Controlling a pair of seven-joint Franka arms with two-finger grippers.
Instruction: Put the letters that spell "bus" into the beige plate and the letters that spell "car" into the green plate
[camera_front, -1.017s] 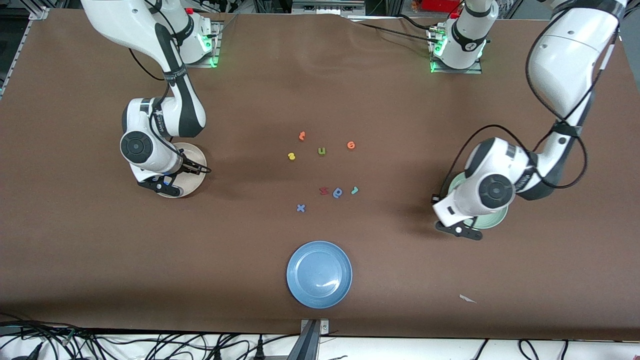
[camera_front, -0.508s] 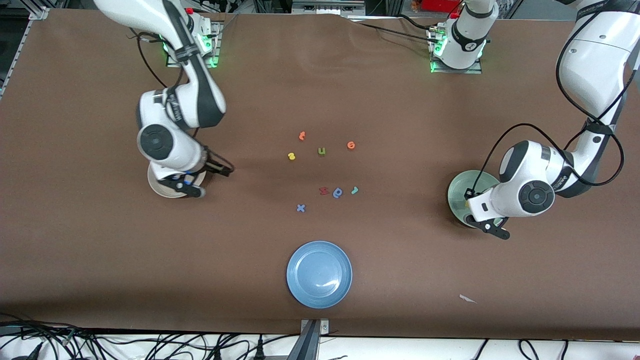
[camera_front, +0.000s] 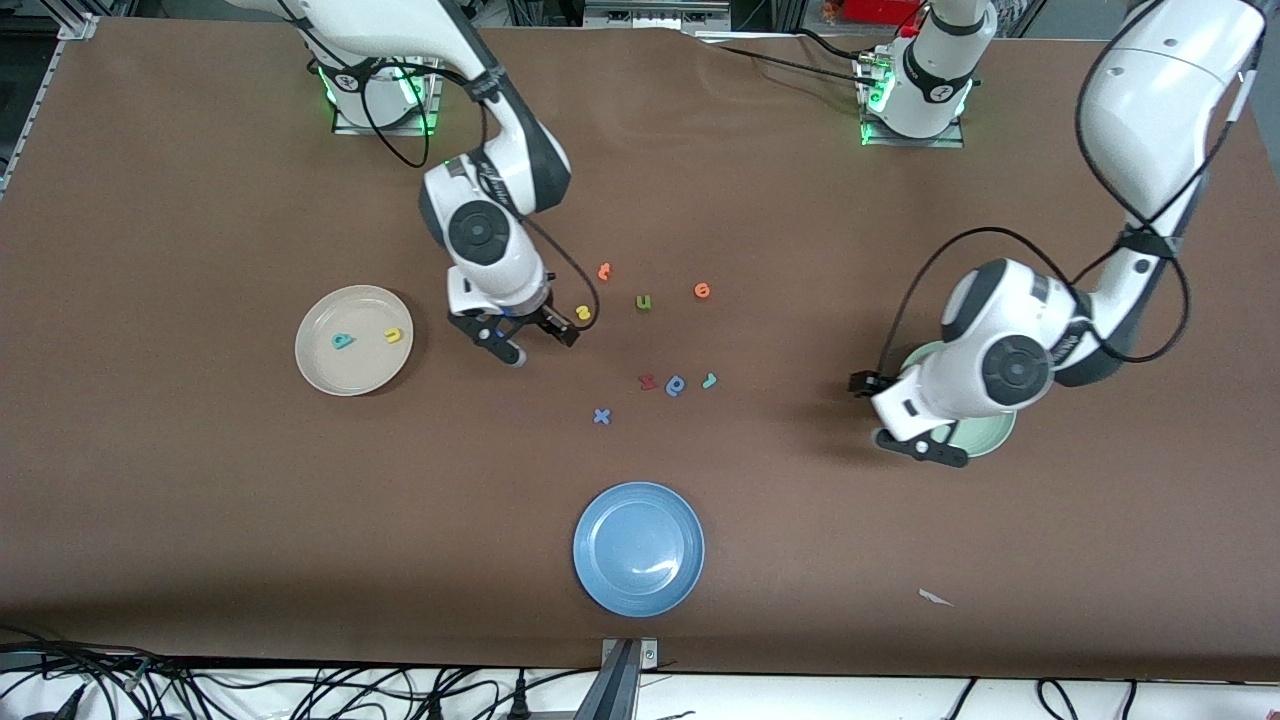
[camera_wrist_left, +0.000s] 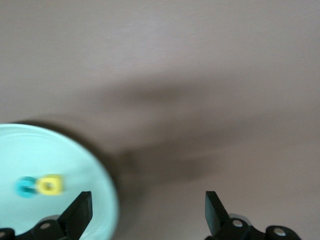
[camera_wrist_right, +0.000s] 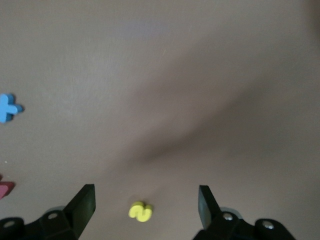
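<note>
The beige plate (camera_front: 325, 372) holds a teal "b" (camera_front: 343, 341) and a yellow "u" (camera_front: 394, 335). My right gripper (camera_front: 532, 342) hangs open over the table beside the yellow "s" (camera_front: 583, 313). In the right wrist view the "s" (camera_wrist_right: 141, 211) lies between the spread fingers of the right gripper (camera_wrist_right: 145, 197). The green plate (camera_front: 985, 437) is mostly hidden under the left arm. In the left wrist view the green plate (camera_wrist_left: 60, 155) holds a teal "c" (camera_wrist_left: 25, 186) and a yellow "a" (camera_wrist_left: 50, 185). My left gripper (camera_front: 895, 418) (camera_wrist_left: 147, 200) is open and empty over the plate's rim. The teal "r" (camera_front: 709, 380) lies mid-table.
Other letters lie mid-table: two orange ones (camera_front: 604, 271) (camera_front: 702, 290), an olive "u" (camera_front: 643, 302), a red "z" (camera_front: 647, 381), a dark blue one (camera_front: 677, 385), a blue "x" (camera_front: 601, 416). A blue plate (camera_front: 638, 548) sits nearest the camera. A paper scrap (camera_front: 935, 597) lies toward the left arm's end.
My right arm has swung from the beige plate to the letters mid-table, uncovering the "b" and "u". My left gripper has opened over the green plate's rim.
</note>
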